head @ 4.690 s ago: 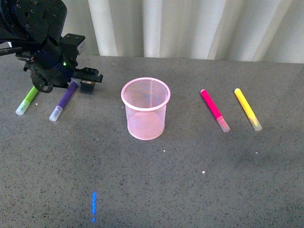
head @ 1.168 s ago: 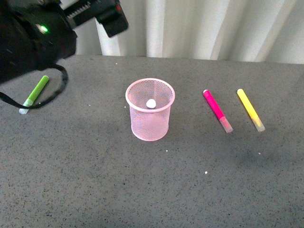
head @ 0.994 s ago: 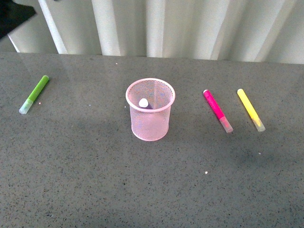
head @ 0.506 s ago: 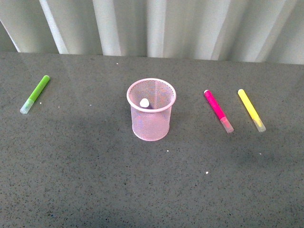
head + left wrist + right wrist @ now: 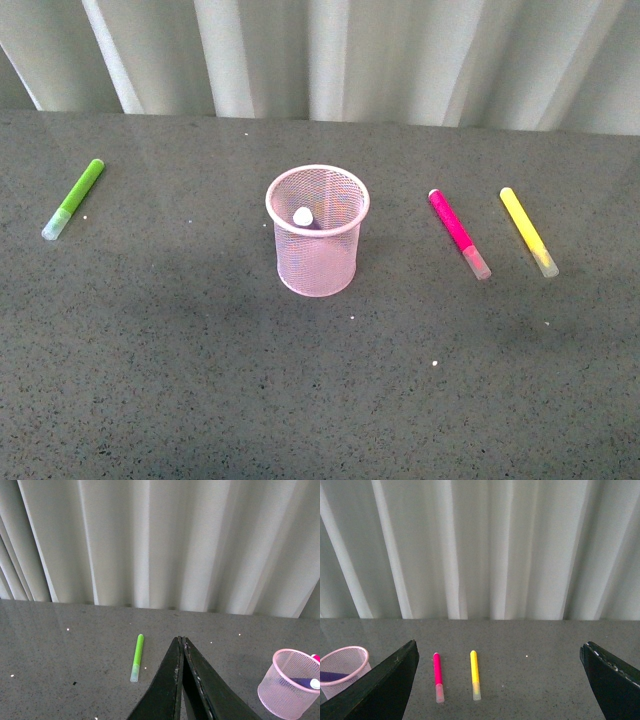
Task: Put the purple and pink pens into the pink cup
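Closest in, the left pincer (image 5: 180, 640) has its two fingers pressed flat together on nothing, while the right pincer (image 5: 498, 647) is spread wide and empty above the desk (image 5: 200, 380). Past a bare stretch of grey surface, the pink cup (image 5: 318, 265) stands upright near the middle, with the purple pen (image 5: 302, 215) leaning inside it, clear cap up. That half looks done. The pink pen (image 5: 457, 232) lies flat to the cup's right, apart from it, with the yellow marker (image 5: 527, 230) just beyond on the outer side. Fetching the pink pen seems the step in hand, and the right arm is better placed. It should close across the mid-barrel, keep its outer finger clear of the yellow marker, tip the pen upright, and release only once its end is below the rim, since the light mesh could tip. Farther left lies the lime-green marker (image 5: 73, 197), and the pale curtain (image 5: 350, 60) hangs behind.
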Motion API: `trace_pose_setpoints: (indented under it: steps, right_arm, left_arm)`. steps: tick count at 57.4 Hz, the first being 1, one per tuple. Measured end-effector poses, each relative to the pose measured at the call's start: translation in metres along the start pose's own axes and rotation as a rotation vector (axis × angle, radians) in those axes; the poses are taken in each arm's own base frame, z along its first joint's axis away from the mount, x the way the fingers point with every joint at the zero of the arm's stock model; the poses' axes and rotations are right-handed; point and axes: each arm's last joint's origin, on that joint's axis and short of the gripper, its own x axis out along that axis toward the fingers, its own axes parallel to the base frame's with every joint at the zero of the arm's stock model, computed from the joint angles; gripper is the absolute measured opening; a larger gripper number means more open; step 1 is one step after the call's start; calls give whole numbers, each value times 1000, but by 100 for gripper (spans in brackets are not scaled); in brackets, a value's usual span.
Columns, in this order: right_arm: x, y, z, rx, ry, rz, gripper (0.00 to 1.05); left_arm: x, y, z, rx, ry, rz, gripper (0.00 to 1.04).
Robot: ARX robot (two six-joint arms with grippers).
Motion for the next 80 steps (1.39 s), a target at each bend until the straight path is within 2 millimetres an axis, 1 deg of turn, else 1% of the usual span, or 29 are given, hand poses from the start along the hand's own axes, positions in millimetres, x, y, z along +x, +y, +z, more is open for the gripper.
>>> trace_pose_setpoints:
  steps: [5,14,18,45,50,53,77,79,80]
  right_arm:
    - [0,0,0,0,0,0,98]
    - [0,0,0,0,0,0,98]
    - [0,0,0,0,0,0,98]
    - [0,0,0,0,0,0,98]
    - [0,0,0,0,0,0,98]
    - [0,0,0,0,0,0,98]
    - [0,0,0,0,0,0,98]
    - [0,0,0,0,0,0,98]
    - [0,0,0,0,0,0,98]
  left_arm:
    - [-3,-6,-3,1,2,30,4]
    - [-7,-12,-6,1,-2,-10,4]
    - [-8,-12,-11,1,-10,-7,4]
    - [-17,-12,-11,2,-16,-4,4]
    - [-24,-12,-16,2,19,-5,4]
    - [-26,-12,-15,2,-3,-5,4]
    - [-27,-12,-14,2,-9,-4,4]
    - [-27,-12,-14,1,-9,-4,6]
    - [-27,-12,-14,1,-9,-4,10]
